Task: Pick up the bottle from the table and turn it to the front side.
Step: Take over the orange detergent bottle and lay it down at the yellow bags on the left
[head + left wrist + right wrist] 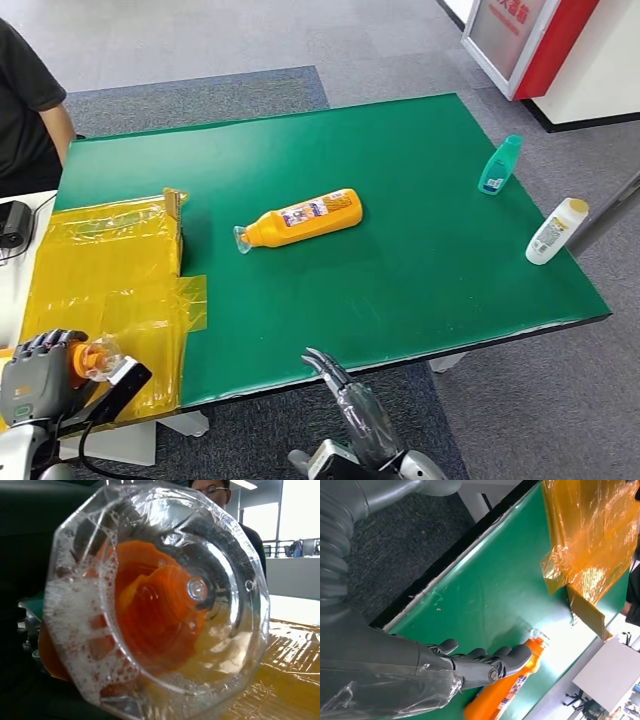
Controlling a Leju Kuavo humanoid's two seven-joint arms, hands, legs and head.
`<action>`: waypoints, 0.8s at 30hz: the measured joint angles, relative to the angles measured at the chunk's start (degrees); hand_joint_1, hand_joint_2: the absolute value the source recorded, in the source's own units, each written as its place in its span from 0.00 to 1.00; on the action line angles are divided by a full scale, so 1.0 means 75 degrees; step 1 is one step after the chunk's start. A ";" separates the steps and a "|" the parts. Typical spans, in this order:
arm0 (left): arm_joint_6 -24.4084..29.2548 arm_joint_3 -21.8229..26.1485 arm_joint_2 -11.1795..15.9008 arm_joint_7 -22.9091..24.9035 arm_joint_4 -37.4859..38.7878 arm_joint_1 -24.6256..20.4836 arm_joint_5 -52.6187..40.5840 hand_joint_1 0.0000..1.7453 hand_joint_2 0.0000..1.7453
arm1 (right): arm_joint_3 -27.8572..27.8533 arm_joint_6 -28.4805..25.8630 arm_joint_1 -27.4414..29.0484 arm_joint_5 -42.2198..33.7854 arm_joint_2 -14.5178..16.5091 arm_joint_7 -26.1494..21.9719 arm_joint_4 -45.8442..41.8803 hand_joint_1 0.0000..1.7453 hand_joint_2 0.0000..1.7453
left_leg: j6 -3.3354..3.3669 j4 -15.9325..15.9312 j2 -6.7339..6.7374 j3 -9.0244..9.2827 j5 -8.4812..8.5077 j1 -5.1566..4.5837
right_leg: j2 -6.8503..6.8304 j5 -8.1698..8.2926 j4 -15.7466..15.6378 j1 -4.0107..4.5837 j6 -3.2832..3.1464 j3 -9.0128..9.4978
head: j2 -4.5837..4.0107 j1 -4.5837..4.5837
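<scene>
An orange bottle (pixel 302 218) with a clear cap and a printed label lies on its side in the middle of the green table (pixel 423 270); it also shows past my right fingertips (pixel 508 692). My left hand (pixel 41 375) at the near left grips a second orange bottle (pixel 94 358) by its body, clear cap pointing right. That cap (pixel 158 600) looms close in the left wrist view, foam inside it. My right hand (pixel 343 385) hovers at the table's near edge, fingers stretched out (pixel 486 662), holding nothing, well short of the lying bottle.
A teal bottle (pixel 500 165) and a white bottle with a yellow cap (pixel 556 231) stand near the table's right edge. Yellow plastic film over a cardboard box (pixel 113 265) covers the left end. A person (pixel 26 110) sits at the far left. A red-and-white stand (pixel 528 40) is far right.
</scene>
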 joint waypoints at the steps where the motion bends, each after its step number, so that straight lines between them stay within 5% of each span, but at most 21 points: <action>1: -0.0012 -0.0018 0.0000 0.0055 0.0016 -0.0052 -0.0009 0.81 1.00 | 0.0023 0.0002 -0.0018 -0.0028 -0.0005 -0.0012 0.0017 0.00 1.00 | 0.0000 0.0000 0.0000 0.0000 0.0000 0.0000 | 0.0000 0.0000 0.0000 0.0000 0.0000 0.0000 | 0.0000 0.0000; 9: 0.0151 -0.0477 -0.0028 0.0227 0.0121 -0.0510 0.0047 1.00 1.00 | 0.0238 -0.0052 -0.0210 -0.0183 -0.0086 -0.0117 0.0200 0.00 1.00 | 0.0003 0.0001 0.0000 -0.0001 0.0003 -0.0001 | 0.0000 0.0006 0.0000 -0.0001 0.0005 0.0001 | 0.0000 0.0000; 24: 0.0985 -0.1767 -0.0353 -0.0433 -0.0423 -0.0754 0.0568 0.99 1.00 | 0.0473 -0.0270 -0.0312 -0.0323 -0.0253 -0.0118 0.0439 0.00 1.00 | 0.0002 0.0002 -0.0001 -0.0002 0.0001 -0.0001 | 0.0000 0.0006 0.0000 -0.0001 0.0005 -0.0002 | 0.0000 0.0001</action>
